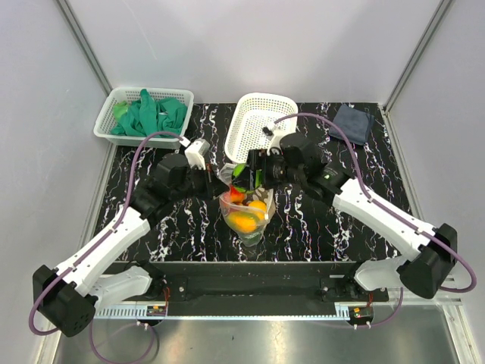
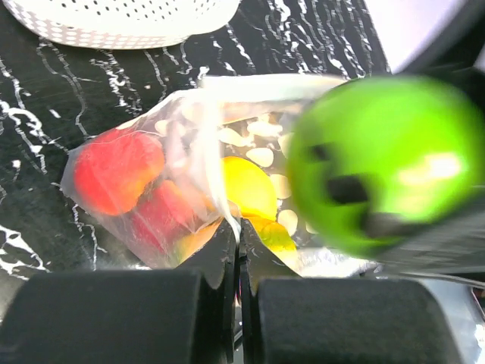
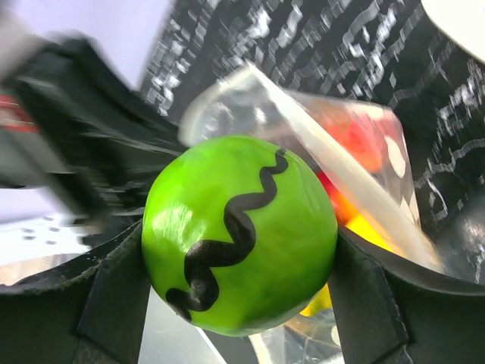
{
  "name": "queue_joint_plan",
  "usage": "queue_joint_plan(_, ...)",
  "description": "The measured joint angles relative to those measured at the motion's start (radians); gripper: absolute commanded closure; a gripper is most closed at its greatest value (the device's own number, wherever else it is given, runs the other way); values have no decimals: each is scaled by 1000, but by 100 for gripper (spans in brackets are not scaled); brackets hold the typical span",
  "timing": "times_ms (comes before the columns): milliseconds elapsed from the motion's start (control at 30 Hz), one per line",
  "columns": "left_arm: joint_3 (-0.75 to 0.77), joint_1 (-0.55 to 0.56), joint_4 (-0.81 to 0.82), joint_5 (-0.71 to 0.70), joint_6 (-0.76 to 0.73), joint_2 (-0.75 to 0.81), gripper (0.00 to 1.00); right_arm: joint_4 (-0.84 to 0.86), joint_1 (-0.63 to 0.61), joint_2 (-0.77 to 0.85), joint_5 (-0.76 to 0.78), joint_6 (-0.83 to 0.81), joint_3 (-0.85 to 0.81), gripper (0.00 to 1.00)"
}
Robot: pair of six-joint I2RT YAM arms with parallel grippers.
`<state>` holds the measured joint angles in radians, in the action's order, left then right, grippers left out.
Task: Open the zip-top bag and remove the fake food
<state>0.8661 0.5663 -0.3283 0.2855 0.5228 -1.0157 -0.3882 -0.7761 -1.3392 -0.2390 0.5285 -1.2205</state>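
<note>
The clear zip-top bag [image 1: 246, 220] stands open-mouthed at the table's middle, with red, orange and yellow fake food [image 1: 244, 218] inside. My left gripper [image 1: 220, 184] is shut on the bag's thin rim; in the left wrist view its jaws [image 2: 241, 236] pinch the film next to a red fruit [image 2: 117, 171] and a yellow one [image 2: 246, 186]. My right gripper [image 1: 244, 174] is just above the bag's mouth, shut on a glossy green ball with a black zigzag stripe [image 3: 239, 235], one finger [image 3: 114, 303] on each side. The bag [image 3: 364, 167] lies below the ball.
An empty white lattice basket [image 1: 260, 121] stands just behind the bag, also at the top of the left wrist view [image 2: 121, 23]. Another white basket [image 1: 114, 102] at the back left holds a crumpled green cloth [image 1: 148, 114]. A dark folded cloth [image 1: 351, 123] lies at the back right.
</note>
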Motion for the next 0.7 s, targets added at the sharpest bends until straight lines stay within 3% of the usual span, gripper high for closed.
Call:
queue_joint_plan(233, 0, 0, -20, -38, 1, 0, 100, -1, 16, -10, -8, 1, -158, 56)
queue_joint_plan(400, 0, 0, -46, -84, 9, 20, 100, 2, 128, -67, 46, -64, -251, 56)
queue_joint_plan(700, 0, -5, -69, -108, 19, 88, 100, 0, 275, -439, 234, -248, -372, 46)
